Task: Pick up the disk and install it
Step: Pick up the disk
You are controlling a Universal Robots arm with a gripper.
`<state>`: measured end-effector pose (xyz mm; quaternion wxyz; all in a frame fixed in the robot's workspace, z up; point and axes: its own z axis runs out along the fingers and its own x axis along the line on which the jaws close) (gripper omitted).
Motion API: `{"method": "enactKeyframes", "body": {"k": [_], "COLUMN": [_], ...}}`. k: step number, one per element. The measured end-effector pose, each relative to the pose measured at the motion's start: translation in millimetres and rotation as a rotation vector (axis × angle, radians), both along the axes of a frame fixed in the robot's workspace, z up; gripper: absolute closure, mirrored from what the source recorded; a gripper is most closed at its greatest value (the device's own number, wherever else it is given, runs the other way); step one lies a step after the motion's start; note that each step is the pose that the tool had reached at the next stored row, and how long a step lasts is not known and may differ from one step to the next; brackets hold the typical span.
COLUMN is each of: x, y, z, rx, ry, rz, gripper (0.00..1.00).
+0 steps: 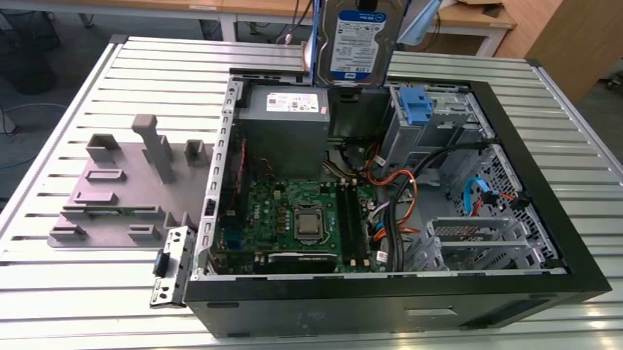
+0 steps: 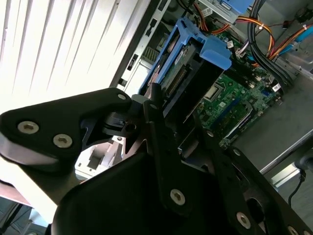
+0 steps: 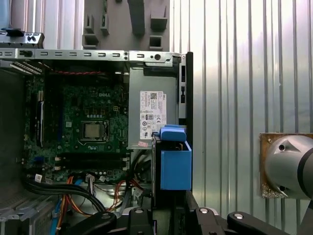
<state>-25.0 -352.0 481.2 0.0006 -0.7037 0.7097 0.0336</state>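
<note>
The disk (image 1: 358, 40), a silver hard drive with a white-and-blue label, hangs upright above the far wall of the open computer case (image 1: 516, 168), to the right of the power supply in the exterior view. My gripper (image 2: 181, 122) is shut on it, its black fingers (image 2: 154, 117) clamped on the disk's sides. In both wrist views the disk (image 2: 188, 63) shows edge-on with its blue plastic rails, and below it lies the case interior. In the first wrist view the disk (image 3: 175, 164) sticks out from my gripper (image 3: 168, 210) beside the grey power-supply box (image 3: 151, 115).
Inside the case are a green motherboard (image 1: 297, 215), the power supply (image 1: 287, 109), an upright blue latch piece (image 1: 416, 106), orange and black cables (image 1: 399, 182) and a metal drive cage (image 1: 482, 240). A grey fixture plate (image 1: 117, 189) lies on the slatted table at the exterior view's left.
</note>
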Motion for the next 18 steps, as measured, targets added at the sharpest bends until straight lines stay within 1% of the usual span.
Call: {"method": "enactKeyframes", "body": {"k": [10,14,18], "x": [0.0,0.0,0.0], "y": [-6.9,-10.0,-10.5], "z": [-0.1,-0.2,-0.3], "rx": [-0.0069,-0.0083,-0.0084], "ry": [0.0000,0.0000,0.0000], "rz": [0.000,0.000,0.000], "gripper": [0.65,0.65,0.65]}}
